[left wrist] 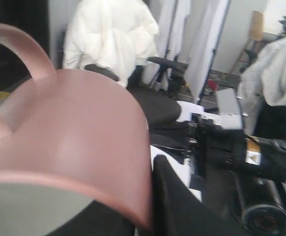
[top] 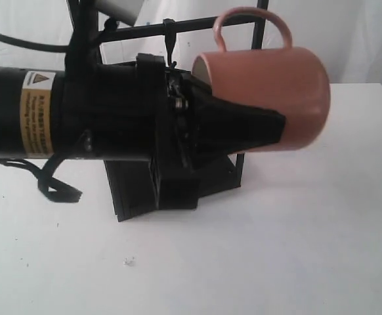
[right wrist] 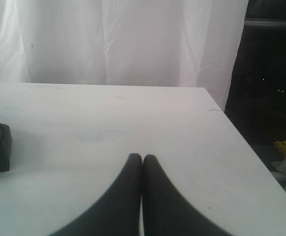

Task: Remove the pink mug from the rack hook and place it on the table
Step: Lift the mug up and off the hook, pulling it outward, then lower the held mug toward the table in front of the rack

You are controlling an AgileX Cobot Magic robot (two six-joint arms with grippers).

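Exterior view: the left gripper (top: 270, 128) is clamped on the mug (top: 276, 79), one finger along its outer wall. The mug lies sideways in the air above the table (top: 276, 249), handle up. It is clear of the hook (top: 170, 41), with the rack (top: 138, 190) behind. The right gripper (right wrist: 142, 160) hangs over the table with its jaws pressed together, holding nothing.

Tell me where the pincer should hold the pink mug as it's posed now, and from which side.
Grip the wall at the rim, coming from the open end, on the left of the exterior view. The pink mug lies sideways in the air with its mouth facing the left pincer and its handle up, clear of the fingers. That pincer already holds it so.
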